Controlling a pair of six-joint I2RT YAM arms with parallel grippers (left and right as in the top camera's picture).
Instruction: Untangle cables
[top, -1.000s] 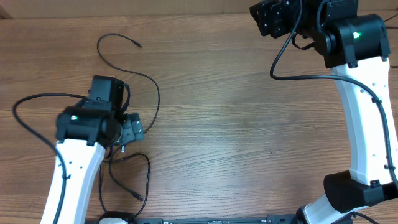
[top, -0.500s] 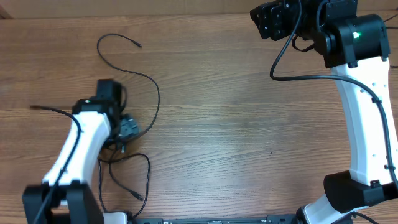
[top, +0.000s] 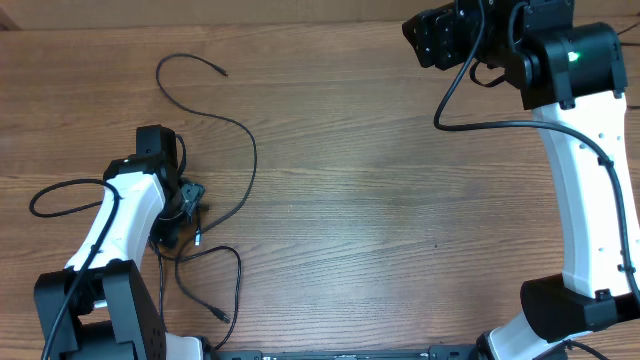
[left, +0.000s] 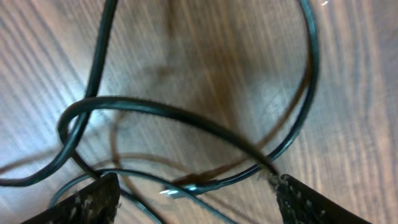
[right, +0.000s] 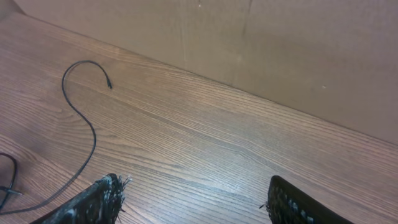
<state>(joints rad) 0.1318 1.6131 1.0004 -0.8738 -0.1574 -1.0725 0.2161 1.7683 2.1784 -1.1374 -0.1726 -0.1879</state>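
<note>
Thin black cables lie at the table's left. One long cable (top: 250, 150) runs from a plug end at the back, curves down and meets a second looped cable (top: 238, 270) near the front. My left gripper (top: 188, 205) is open and low over this tangle. In the left wrist view, crossing cable strands (left: 186, 115) and a small plug end (left: 186, 188) lie between the open jaws (left: 196, 180). My right gripper (top: 440, 35) is open and empty at the far right back. The right wrist view shows its open jaws (right: 194, 183) above bare wood, and the long cable (right: 81, 106) far off.
A brown cardboard wall (right: 280, 50) stands along the table's back edge. The left arm's own thicker wire (top: 60, 190) loops out to the left of the arm. The right arm's wire (top: 450, 100) hangs below its wrist.
My left wrist has turned and the gripper has shifted left and down over the crossing cables. The left arm's own wire has swung out to the left. The right arm has not moved.
</note>
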